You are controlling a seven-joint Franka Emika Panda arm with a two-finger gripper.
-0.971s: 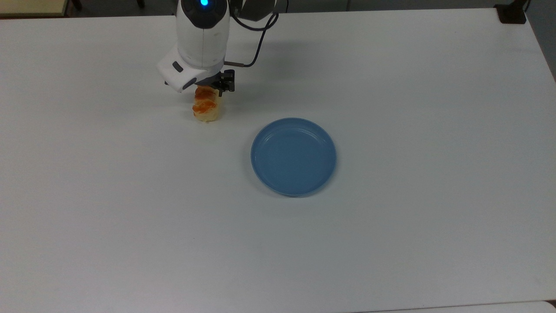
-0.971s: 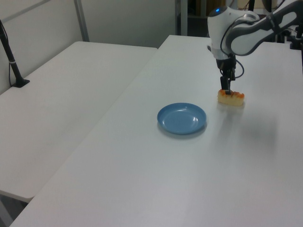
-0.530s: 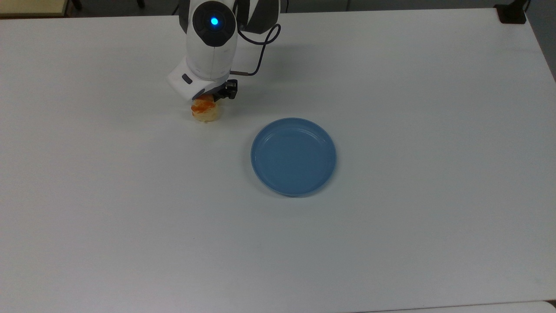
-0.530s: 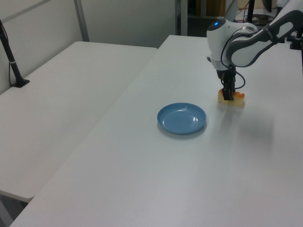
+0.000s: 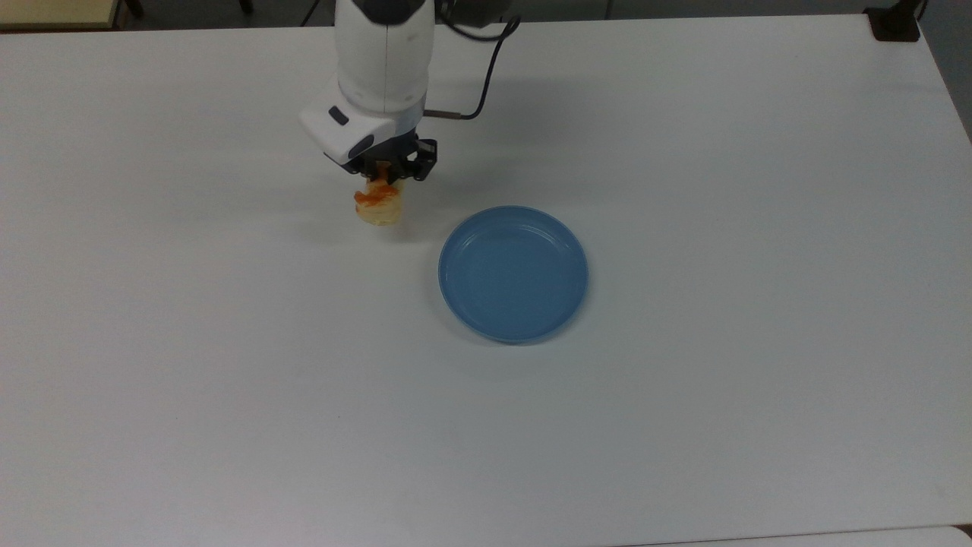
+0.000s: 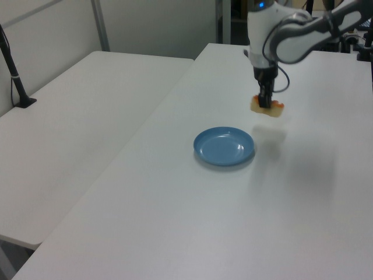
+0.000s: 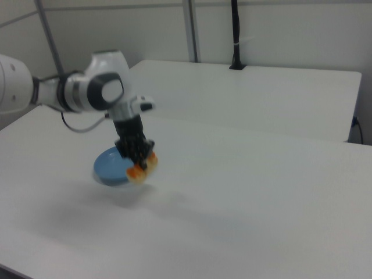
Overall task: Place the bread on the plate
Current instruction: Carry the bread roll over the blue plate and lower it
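Observation:
The bread (image 5: 379, 205) (image 6: 267, 109) (image 7: 142, 169), a pale-yellow bun with orange-brown lobes, hangs above the white table with my gripper (image 5: 383, 178) (image 6: 265, 103) (image 7: 139, 158) shut on its top. The left view shows its shadow on the table below it. The blue plate (image 5: 513, 273) (image 6: 224, 146) (image 7: 108, 168) lies flat with nothing on it. In the top view the bread is to the plate's upper left, just off its rim. In the right view the bread partly covers the plate's near rim.
A second white table (image 6: 76, 116) adjoins on the left view's left, with a black post (image 6: 14, 73) clamped to it. In the top view a black clamp (image 5: 894, 23) sits at the table's upper right corner.
The gripper has closed on the bread and lifted it off the table. In the top view it has moved slightly right, toward the plate.

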